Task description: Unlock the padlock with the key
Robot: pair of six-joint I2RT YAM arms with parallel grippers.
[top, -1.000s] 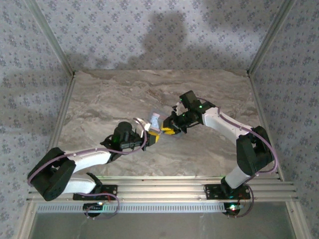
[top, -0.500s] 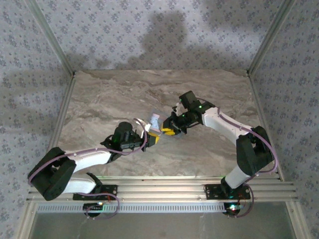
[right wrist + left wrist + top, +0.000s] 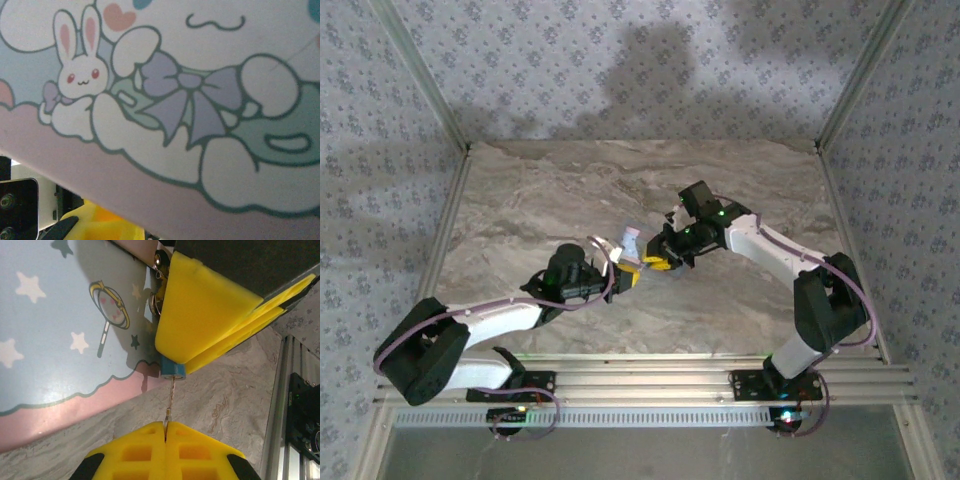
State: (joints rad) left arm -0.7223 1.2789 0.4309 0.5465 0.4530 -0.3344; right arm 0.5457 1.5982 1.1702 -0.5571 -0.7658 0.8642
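Padlock (image 3: 172, 371) beside star-printed cartoon tin (image 3: 50, 340)

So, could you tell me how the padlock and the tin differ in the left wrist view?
Size: the padlock is tiny; the tin behind it spans much of the view. Look: the padlock is plain blue; the tin carries pastel stars and clouds. State: the padlock is pinched in the right gripper, the key meeting it; the tin looks ungripped here. Both are bluish.
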